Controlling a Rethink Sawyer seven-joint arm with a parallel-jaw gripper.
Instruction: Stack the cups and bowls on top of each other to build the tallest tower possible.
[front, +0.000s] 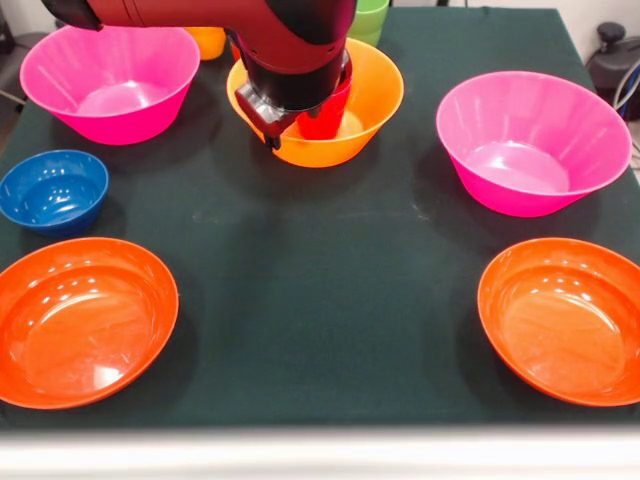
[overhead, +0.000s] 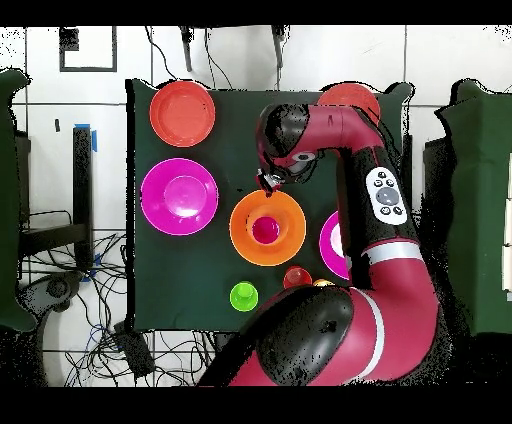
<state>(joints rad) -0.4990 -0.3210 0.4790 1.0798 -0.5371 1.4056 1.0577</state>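
Red cup stands inside the large orange bowl at the surface's far centre. Gripper hangs over that bowl's rim; finger state cannot be told. Open centre; pink bowls, red-orange bowls and blue bowl line the edges.

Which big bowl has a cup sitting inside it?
The orange bowl under the gripper. A red cup stands inside it; the two pink bowls hold nothing.
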